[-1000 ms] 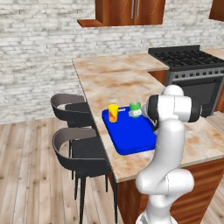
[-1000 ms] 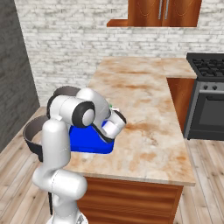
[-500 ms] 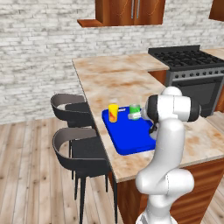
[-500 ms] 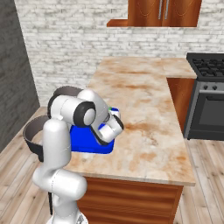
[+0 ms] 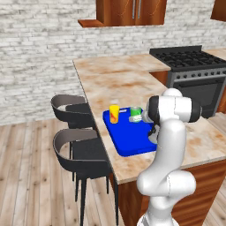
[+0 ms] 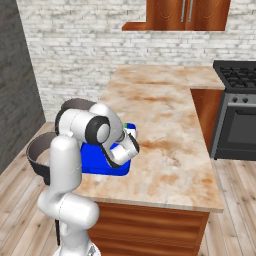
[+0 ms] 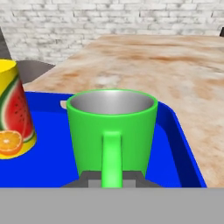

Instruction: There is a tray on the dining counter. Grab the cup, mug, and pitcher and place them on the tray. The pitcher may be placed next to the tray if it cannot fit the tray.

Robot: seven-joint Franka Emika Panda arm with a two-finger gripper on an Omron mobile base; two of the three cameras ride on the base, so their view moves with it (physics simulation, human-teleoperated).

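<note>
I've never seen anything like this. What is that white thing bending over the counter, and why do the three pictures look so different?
The white thing is a robot arm on a base that can drive, in a computer-rendered kitchen. Two pictures come from cameras on the base, behind the arm to its left and right, so they show one scene from two sides. The third comes from a camera on the hand, looking along the gripper.

On the dining counter lies a blue tray. On it stand a yellow cup with fruit pictures and a green mug. The hand view shows the mug up close, handle toward the camera. The fingertips barely show at the mug's base, so I cannot tell whether the gripper holds it.
</note>
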